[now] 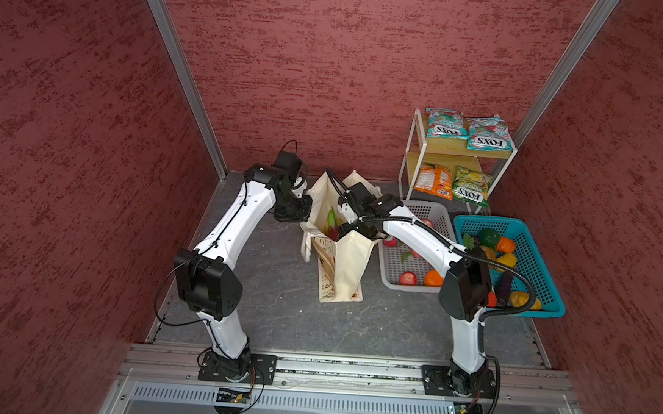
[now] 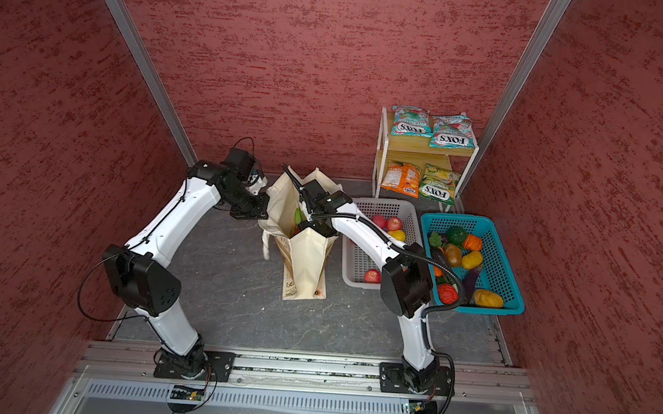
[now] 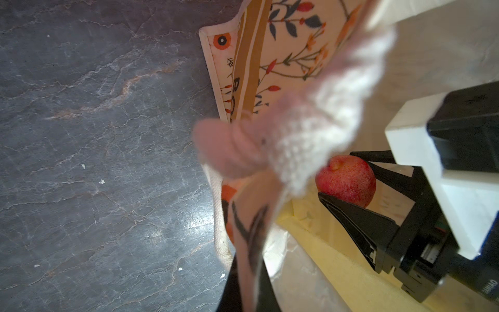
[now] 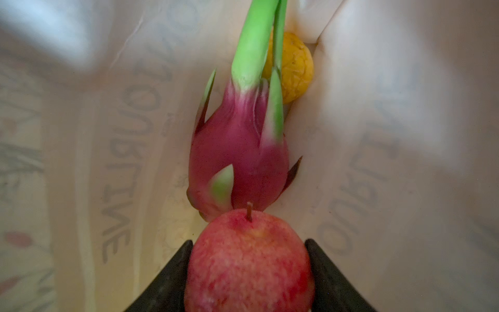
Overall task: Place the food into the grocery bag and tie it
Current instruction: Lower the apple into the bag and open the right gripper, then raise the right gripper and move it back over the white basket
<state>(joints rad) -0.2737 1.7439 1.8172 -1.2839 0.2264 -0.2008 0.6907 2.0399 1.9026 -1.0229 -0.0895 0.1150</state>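
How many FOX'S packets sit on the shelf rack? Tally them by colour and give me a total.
Teal-and-red packets: 2
Orange packet: 1
Yellow-green packet: 1
Total: 4

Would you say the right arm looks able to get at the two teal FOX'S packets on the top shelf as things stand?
Probably not yet: the right gripper is down inside the grocery bag with a red apple between its jaws. Once emptied and lifted, nothing visibly blocks the teal FOX'S packets.
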